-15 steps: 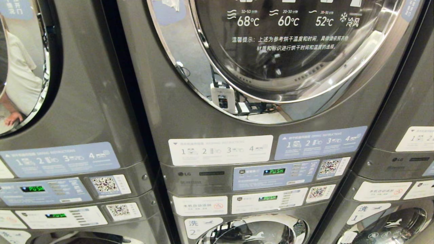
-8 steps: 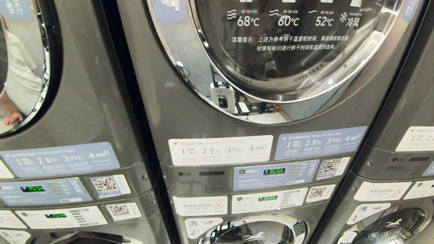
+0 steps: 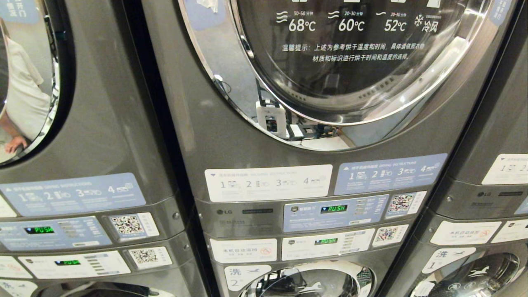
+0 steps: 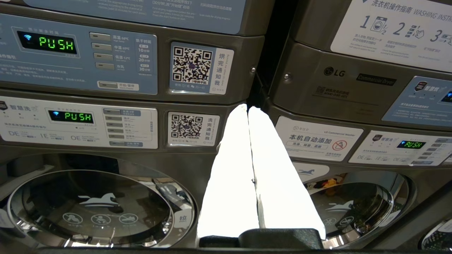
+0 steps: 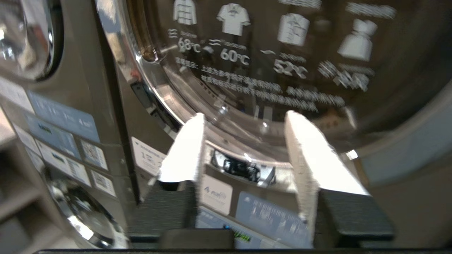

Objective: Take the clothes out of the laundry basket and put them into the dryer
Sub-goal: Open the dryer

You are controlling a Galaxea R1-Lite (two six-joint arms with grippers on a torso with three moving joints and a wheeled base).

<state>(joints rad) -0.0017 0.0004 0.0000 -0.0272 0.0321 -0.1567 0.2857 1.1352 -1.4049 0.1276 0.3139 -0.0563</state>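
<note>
The dryer (image 3: 198,136) fills the head view, a grey machine with its round glass door (image 3: 350,62) closed inside a chrome rim. Neither arm shows in the head view. In the right wrist view my right gripper (image 5: 245,115) is open and empty, its white fingers (image 5: 185,151) pointing at the lower rim of that dryer door (image 5: 261,70). My left gripper (image 4: 248,108) is shut with nothing in it and hangs in front of the seam between two machines, at control-panel height. The clothes and the laundry basket are out of view.
Matching grey machines stand close on the left (image 3: 95,123) and right (image 3: 495,136). Control panels (image 3: 334,212) showing green PUSH run below the door, with washer doors (image 3: 309,282) under them. A person in a white top is reflected in the left machine's door (image 3: 24,95).
A dim dark shape has come into the reflection low in the dryer door's glass. The machines and the view itself have not shifted.
</note>
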